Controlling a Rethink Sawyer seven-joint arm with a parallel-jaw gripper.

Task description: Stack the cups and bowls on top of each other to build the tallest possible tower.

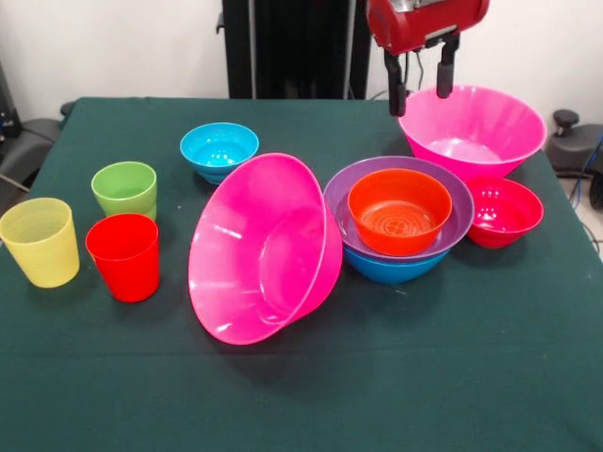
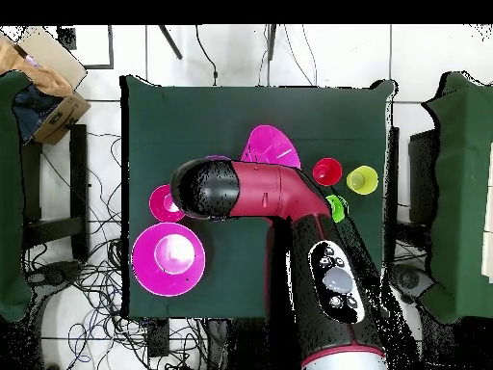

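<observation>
on the surface a big pink bowl leans tipped against the blue-purple-orange tower. the gripper, open and empty, hangs over that tower: pinch the upright pink bowl's rim squarely.

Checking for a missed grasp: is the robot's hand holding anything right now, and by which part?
Nothing is held. The hand hangs open and empty above the stacked blue, purple and orange bowls.

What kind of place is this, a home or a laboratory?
Probably a robotics laboratory: a green-covered table with plastic bowls and cups, a red robot arm above it, and loose cables on the tiled floor.
</observation>
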